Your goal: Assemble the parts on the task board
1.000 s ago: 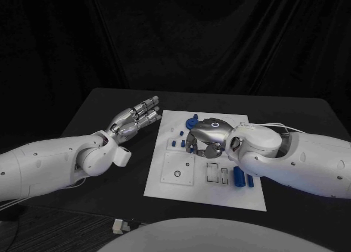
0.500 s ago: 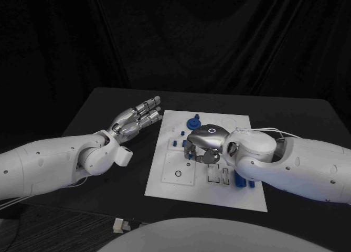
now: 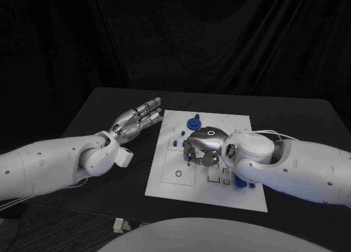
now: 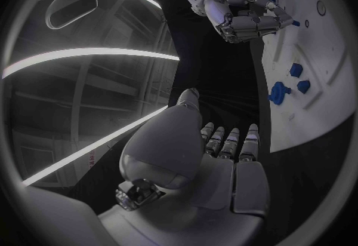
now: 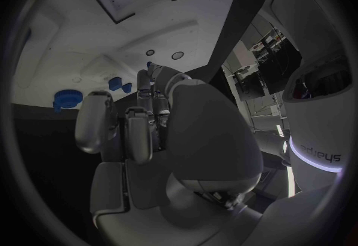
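While your left hand waits off the board's nine o'clock edge, it hangs over the black desk with its fingers straight and slightly apart, holding nothing. You seem to be parking it there so it stays out of the work while remaining close enough to steady the board if needed.

Move on to the white task board in the middle of the desk. A round blue part stands near its twelve o'clock end, with a few small blue pieces just below it toward the centre. A square recess with a small ring sits toward seven o'clock, and rectangular slots lie toward five o'clock.

Your right hand is hunched over the centre of the board, knuckles up and fingers curled down toward the surface. In the left wrist view a small blue tip shows at its fingertips, so it may be pinching a part, but you cannot tell for certain from these views. That downward curl suits lowering a piece into a slot.

At four o'clock, a blue cylinder lies just beside the right forearm, not yet fitted. Much of the assembly looks undone.
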You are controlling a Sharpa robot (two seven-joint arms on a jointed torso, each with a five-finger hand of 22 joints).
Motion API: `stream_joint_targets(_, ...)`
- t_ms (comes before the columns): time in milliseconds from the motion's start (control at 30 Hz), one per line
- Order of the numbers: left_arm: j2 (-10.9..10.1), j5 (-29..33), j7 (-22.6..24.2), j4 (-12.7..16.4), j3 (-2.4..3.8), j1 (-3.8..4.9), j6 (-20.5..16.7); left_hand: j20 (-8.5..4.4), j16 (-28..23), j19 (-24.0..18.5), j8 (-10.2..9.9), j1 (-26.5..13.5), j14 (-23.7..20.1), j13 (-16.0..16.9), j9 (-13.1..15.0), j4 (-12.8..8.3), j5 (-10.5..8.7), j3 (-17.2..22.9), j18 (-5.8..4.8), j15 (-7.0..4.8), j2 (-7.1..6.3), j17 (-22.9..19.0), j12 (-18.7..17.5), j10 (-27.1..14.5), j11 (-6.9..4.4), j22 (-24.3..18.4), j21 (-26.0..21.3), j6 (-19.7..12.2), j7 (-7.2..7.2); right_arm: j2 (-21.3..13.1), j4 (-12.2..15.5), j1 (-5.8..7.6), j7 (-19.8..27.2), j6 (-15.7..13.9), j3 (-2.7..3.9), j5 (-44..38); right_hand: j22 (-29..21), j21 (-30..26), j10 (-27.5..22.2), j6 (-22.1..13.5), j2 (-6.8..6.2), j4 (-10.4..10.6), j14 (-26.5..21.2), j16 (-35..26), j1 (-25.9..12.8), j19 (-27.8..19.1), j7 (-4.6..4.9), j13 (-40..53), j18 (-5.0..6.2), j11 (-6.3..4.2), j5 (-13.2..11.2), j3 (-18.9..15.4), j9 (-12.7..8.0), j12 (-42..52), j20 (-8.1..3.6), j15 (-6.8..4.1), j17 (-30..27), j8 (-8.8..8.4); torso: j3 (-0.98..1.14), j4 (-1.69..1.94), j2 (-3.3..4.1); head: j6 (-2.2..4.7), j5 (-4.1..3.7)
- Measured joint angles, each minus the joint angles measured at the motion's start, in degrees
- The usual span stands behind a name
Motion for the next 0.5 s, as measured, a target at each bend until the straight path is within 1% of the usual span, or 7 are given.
stream_joint_targets(267,0.07,0.0,0.0,-0.07,0.0,-0.23,0.09,0.0,0.0,0.0,0.0,0.0,0.0,0.0,0.0,0.0,0.0,0.0,0.0,0.0,0.0,0.0,0.0,0.0,0.0,0.0,0.0,-0.02,0.02,0.27,-0.14,-0.32,0.02,0.0,0.0,-0.01,0.0,0.0,0.07,-0.09,0.0,0.0,0.0,0.0,0.0,0.0,-0.09,0.0,0.0,0.07,0.0,0.0,0.0,0.0,0.0,0.0,0.0,0.0,0.01,0.0,0.0,0.0,-0.05)
stream_joint_targets(300,0.08,0.0,0.0,-0.08,0.0,-0.25,0.09,0.0,0.0,0.0,-0.01,0.0,0.0,0.0,0.0,0.0,0.0,0.0,0.01,0.0,0.0,0.0,0.0,0.0,0.0,0.0,0.0,-0.2,0.19,0.31,-0.2,-0.36,0.02,0.0,0.0,-0.01,0.0,0.0,0.07,-0.09,0.0,0.0,0.0,0.0,0.0,0.0,-0.09,0.0,0.0,0.07,0.0,0.0,-0.01,0.0,0.0,0.0,0.0,0.0,0.01,-0.01,0.01,0.0,-0.05)
stream_joint_targets(500,0.09,0.0,0.0,-0.1,0.0,-0.37,0.14,0.0,0.0,0.0,-0.01,0.0,0.0,0.0,0.0,0.0,0.0,0.0,0.0,0.0,0.0,0.0,0.0,0.0,0.0,0.0,0.0,-0.2,0.2,0.65,-0.87,-0.7,0.04,0.1,0.0,-0.01,0.02,0.0,0.07,-0.09,0.0,-0.1,0.0,-0.2,0.0,0.0,-0.09,0.0,0.0,0.07,0.0,0.09,-0.02,0.0,0.0,0.0,0.0,0.0,0.02,-0.02,0.0,0.0,0.02)
